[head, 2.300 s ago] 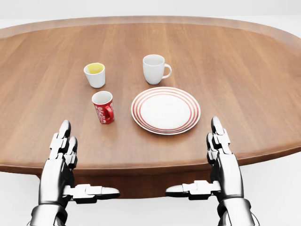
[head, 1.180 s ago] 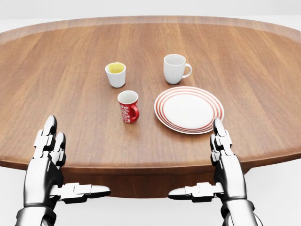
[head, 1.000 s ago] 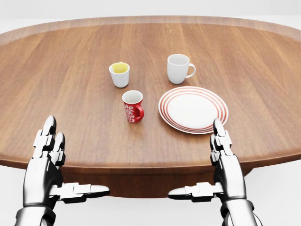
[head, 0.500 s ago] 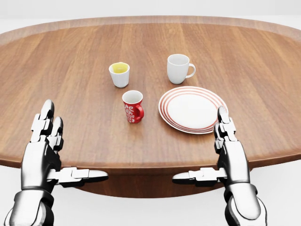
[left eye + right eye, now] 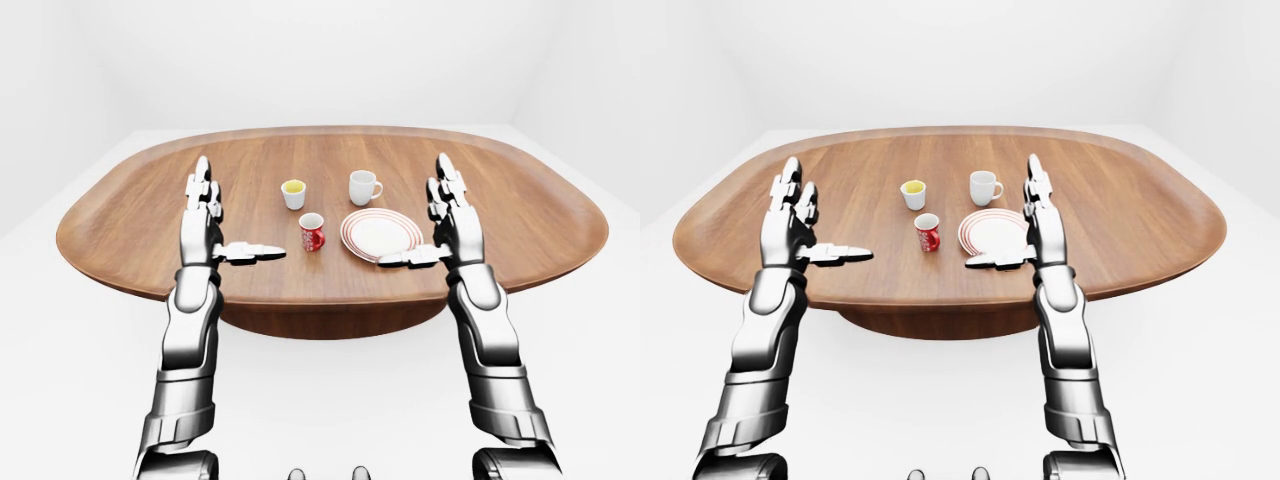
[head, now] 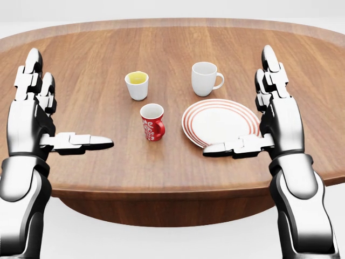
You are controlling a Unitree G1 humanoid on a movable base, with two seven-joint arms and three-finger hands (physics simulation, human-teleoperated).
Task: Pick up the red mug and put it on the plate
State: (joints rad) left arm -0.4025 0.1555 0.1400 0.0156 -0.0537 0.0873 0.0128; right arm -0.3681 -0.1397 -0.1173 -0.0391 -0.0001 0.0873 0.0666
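Observation:
The red mug (image 6: 152, 122) stands upright on the wooden table (image 6: 172, 48) at the middle of the head view, handle to the right. The white plate with red rings (image 6: 215, 121) lies just right of it and holds nothing. My left hand (image 6: 51, 116) is open, raised over the table left of the mug, thumb pointing toward it. My right hand (image 6: 259, 116) is open, raised at the plate's right edge, its thumb over the plate's lower rim. Neither hand touches the mug.
A white cup with yellow inside (image 6: 136, 85) stands above and left of the red mug. A white mug (image 6: 204, 78) stands above the plate. The table's near edge (image 6: 161, 186) runs below the hands.

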